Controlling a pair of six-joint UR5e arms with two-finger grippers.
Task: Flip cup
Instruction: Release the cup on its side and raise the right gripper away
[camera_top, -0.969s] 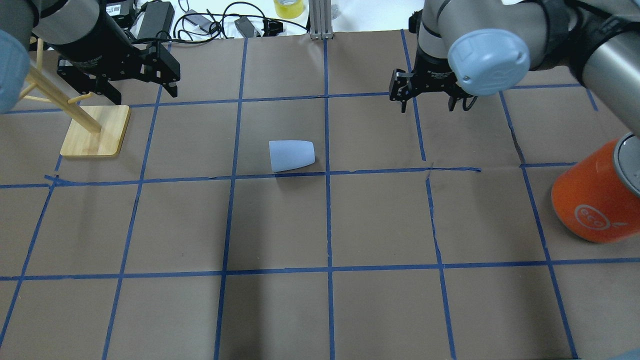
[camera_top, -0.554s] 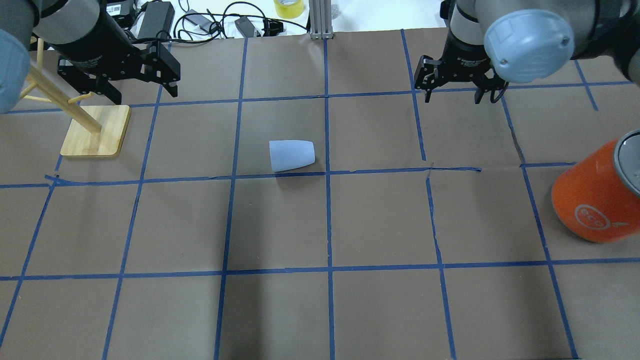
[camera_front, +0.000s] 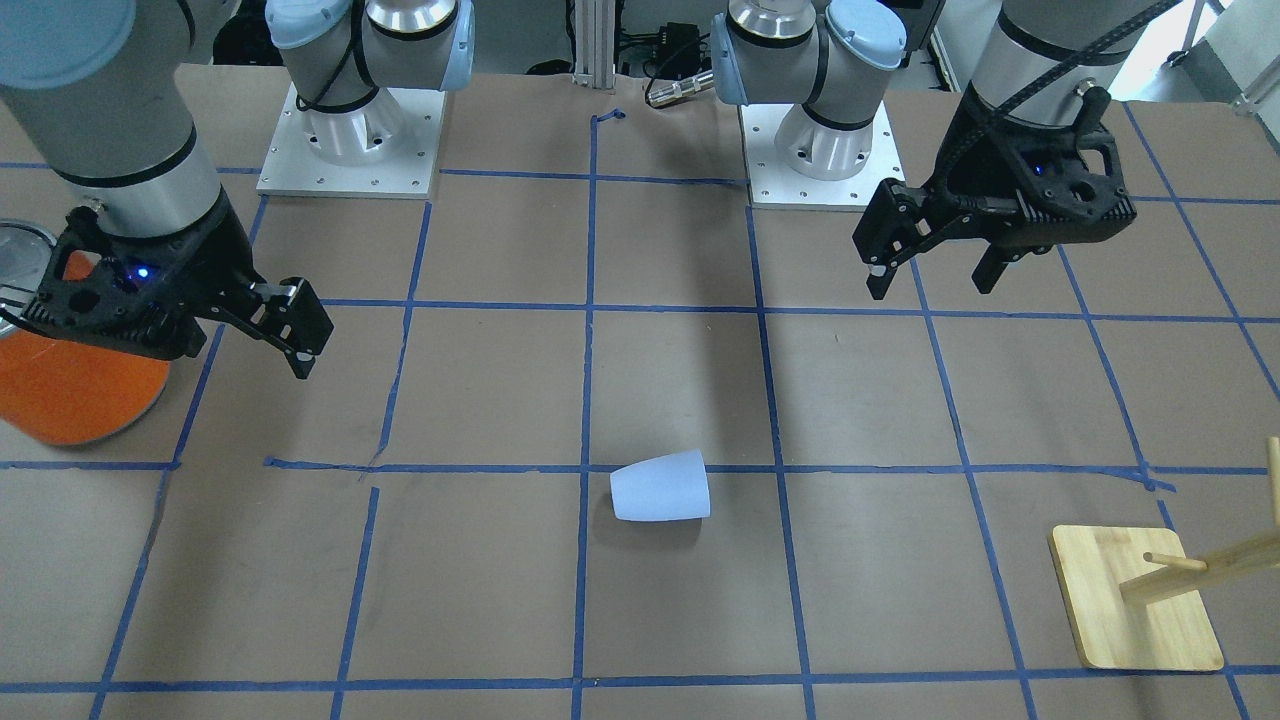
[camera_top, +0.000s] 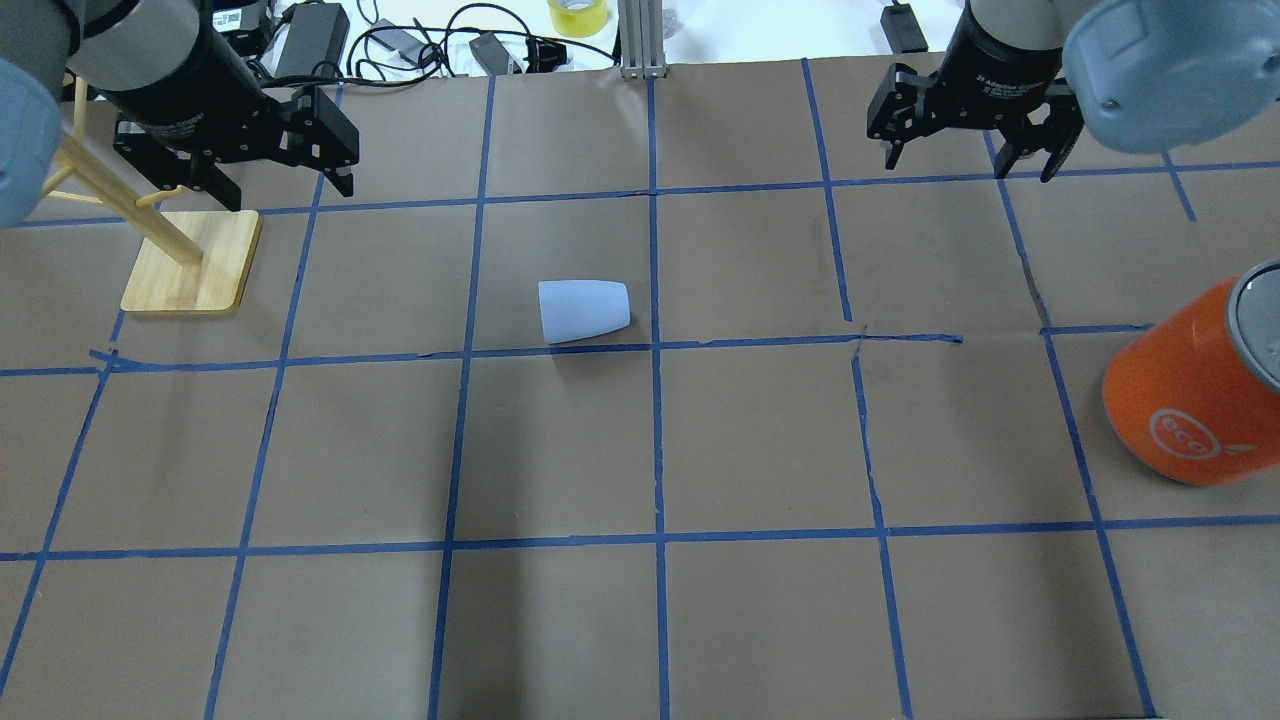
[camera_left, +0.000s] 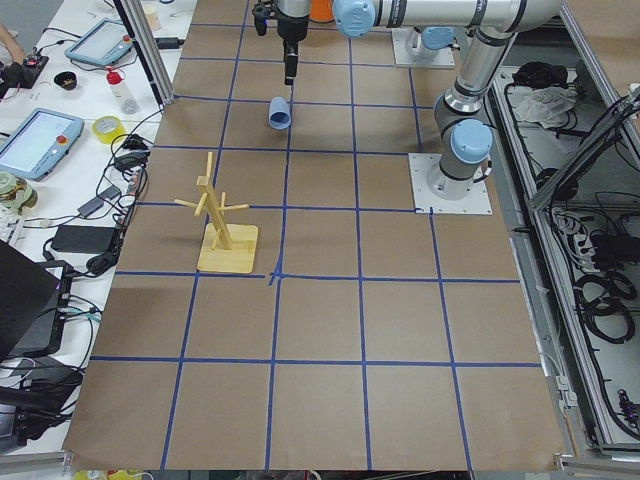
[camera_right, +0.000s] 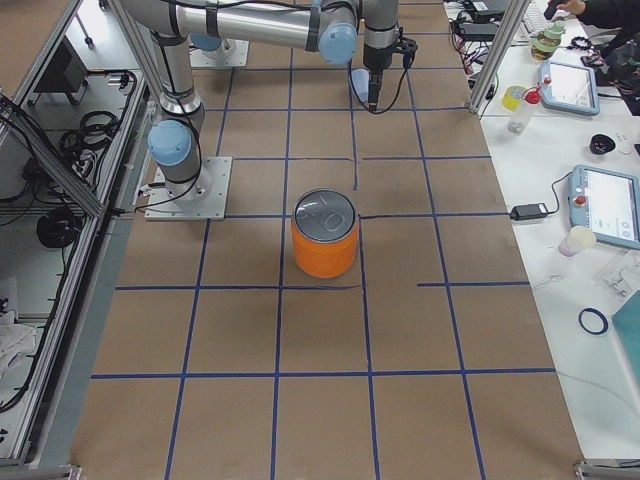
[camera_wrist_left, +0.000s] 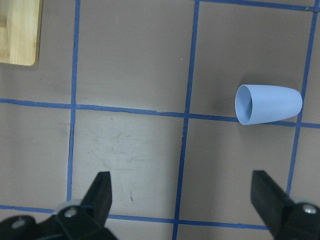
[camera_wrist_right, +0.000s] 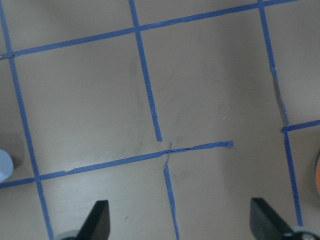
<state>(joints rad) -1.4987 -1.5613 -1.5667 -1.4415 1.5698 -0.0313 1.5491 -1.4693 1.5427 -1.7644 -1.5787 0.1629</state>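
Brown paper table (camera_top: 760, 440) gridded with blue tape (camera_top: 657, 440), orange canister (camera_top: 1185, 405) with silver top (camera_top: 1262, 322) upright at one end, wooden peg stand (camera_top: 190, 262) well apart from the canister at the opposite end, yellow tape roll (camera_top: 578, 15) and black cables (camera_top: 420, 45) beyond the paper's edge

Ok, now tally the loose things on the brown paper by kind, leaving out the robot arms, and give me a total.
Lavender-blue cup: 1 (lying on its side)
Orange canister: 1
Wooden peg stand: 1
Total: 3
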